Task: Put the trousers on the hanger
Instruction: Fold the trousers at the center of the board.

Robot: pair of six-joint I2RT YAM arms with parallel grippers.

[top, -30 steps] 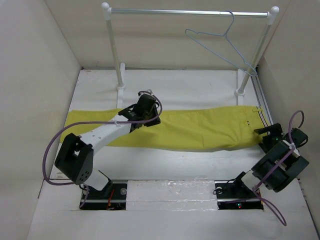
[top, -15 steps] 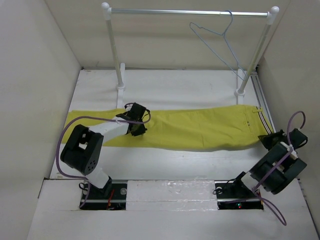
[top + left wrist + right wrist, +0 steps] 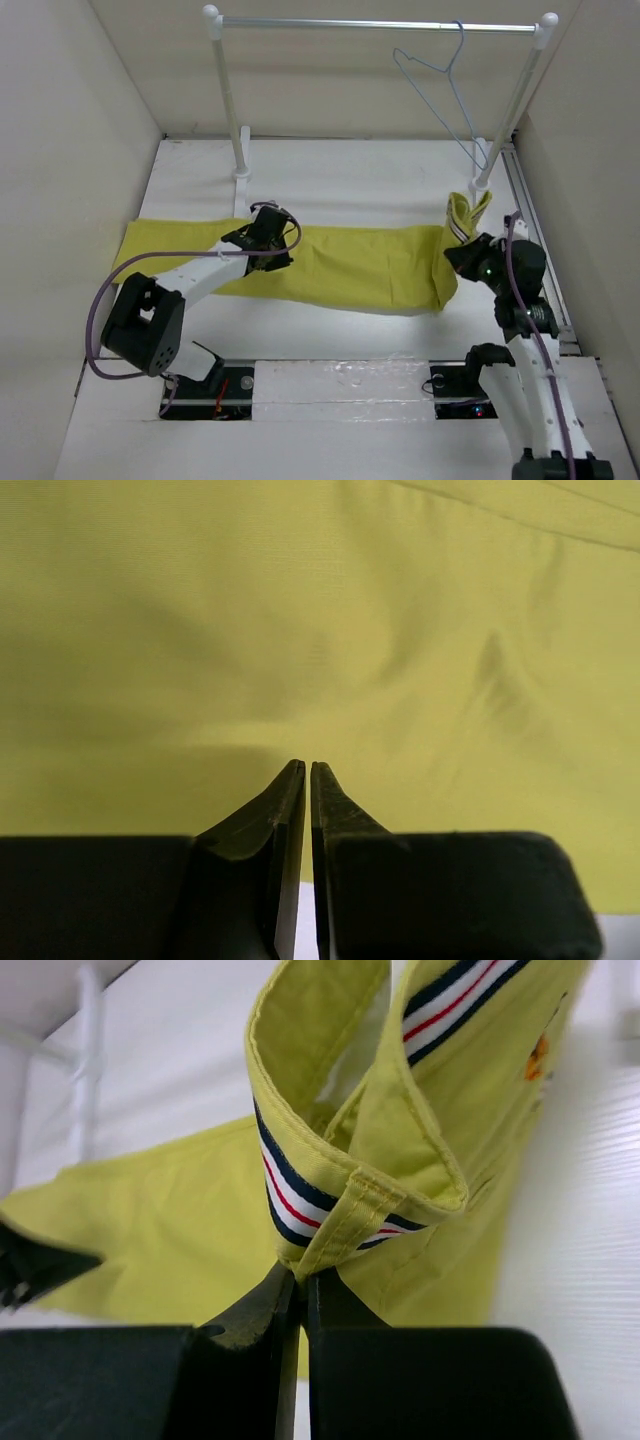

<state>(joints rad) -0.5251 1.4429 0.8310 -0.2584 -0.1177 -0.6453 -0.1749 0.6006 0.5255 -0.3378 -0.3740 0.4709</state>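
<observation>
The mustard-yellow trousers (image 3: 330, 262) lie lengthwise across the white table. Their striped waistband (image 3: 467, 214) stands lifted and folded back at the right end. My right gripper (image 3: 460, 247) is shut on a belt loop of the waistband (image 3: 345, 1210), its tips (image 3: 303, 1275) pinched at the loop's base. My left gripper (image 3: 266, 240) rests on the left half of the trousers. Its jaws (image 3: 305, 766) are shut, and the cloth (image 3: 300, 630) lies smooth at the tips. The pale blue wire hanger (image 3: 420, 64) hangs by its hook from the rail, up and back from the right gripper.
The silver rail (image 3: 380, 24) spans two white posts, one at the left (image 3: 228, 100) and one at the right (image 3: 512, 105). Both feet stand on the table just behind the trousers. Side walls close the table in left and right. The left post shows blurred (image 3: 88, 1060) in the right wrist view.
My right gripper closed, then swung in from the table's right edge and raised the waistband, folding it leftward. My left gripper came down and a little left toward the cloth and shut. The hanger has swung.
</observation>
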